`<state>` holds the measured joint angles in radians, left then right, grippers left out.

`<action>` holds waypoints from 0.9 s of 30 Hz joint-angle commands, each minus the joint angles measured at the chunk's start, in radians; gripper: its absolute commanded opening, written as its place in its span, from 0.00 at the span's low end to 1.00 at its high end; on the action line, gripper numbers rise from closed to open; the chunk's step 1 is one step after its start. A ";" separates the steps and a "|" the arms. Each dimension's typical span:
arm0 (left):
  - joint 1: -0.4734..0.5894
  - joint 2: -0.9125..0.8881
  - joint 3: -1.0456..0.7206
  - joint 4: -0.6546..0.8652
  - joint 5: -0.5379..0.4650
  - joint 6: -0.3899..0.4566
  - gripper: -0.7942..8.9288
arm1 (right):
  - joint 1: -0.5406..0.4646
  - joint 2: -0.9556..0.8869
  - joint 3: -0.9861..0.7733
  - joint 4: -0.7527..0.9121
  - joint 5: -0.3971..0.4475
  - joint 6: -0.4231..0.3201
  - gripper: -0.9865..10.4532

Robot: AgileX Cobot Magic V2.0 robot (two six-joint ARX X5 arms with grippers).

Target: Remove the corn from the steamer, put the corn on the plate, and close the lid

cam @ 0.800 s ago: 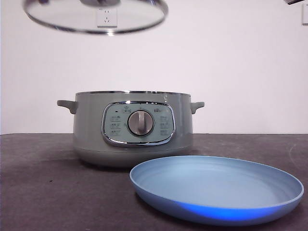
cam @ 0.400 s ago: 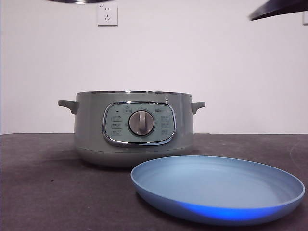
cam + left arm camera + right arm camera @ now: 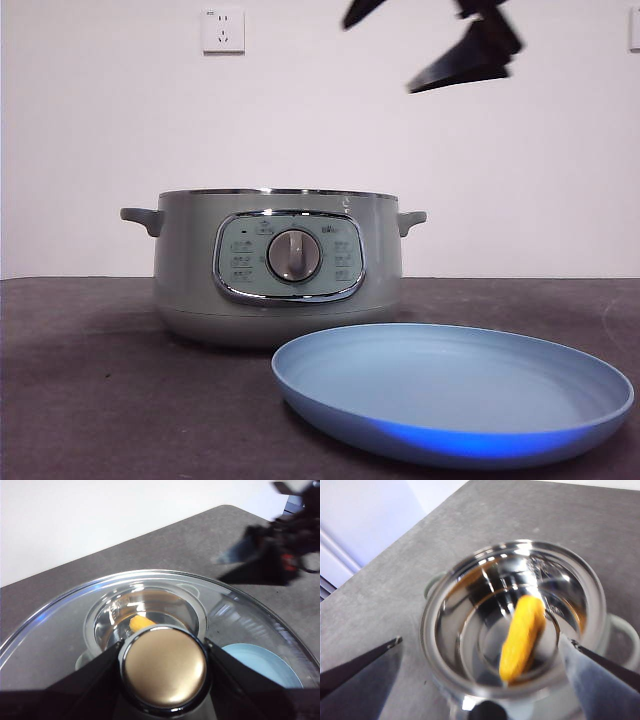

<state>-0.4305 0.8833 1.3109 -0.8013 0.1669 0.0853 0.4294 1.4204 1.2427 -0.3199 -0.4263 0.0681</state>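
The corn cob (image 3: 522, 637) lay inside the open steamer (image 3: 277, 265), on its shiny inner bowl. The left gripper (image 3: 164, 666) had its fingers closed on the knob of the glass lid (image 3: 60, 630), held high above the steamer. The right gripper (image 3: 485, 660) hovered over the steamer with fingers spread wide, holding nothing. The light-blue plate (image 3: 452, 440) sat on the table (image 3: 80, 380) just before the steamer.

Sage-green steamer (image 3: 190, 270), light-blue plate (image 3: 450, 395), yellow-orange corn (image 3: 521, 637), clear chrome-rimmed lid (image 3: 65, 625), dark grey table (image 3: 90, 390).
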 commanded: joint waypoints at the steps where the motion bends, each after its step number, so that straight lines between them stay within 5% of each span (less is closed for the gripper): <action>1: -0.002 -0.040 0.023 0.005 -0.021 -0.002 0.08 | 0.035 0.096 0.086 0.001 0.047 0.003 0.64; 14: -0.002 -0.223 0.023 -0.159 -0.064 -0.014 0.08 | 0.137 0.501 0.447 -0.026 0.180 -0.049 0.64; 27: -0.002 -0.272 0.023 -0.241 -0.068 -0.013 0.08 | 0.184 0.722 0.489 -0.006 0.330 -0.083 0.63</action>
<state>-0.4305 0.6247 1.3109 -1.0847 0.0956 0.0776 0.6094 2.1250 1.7298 -0.3325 -0.1005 -0.0086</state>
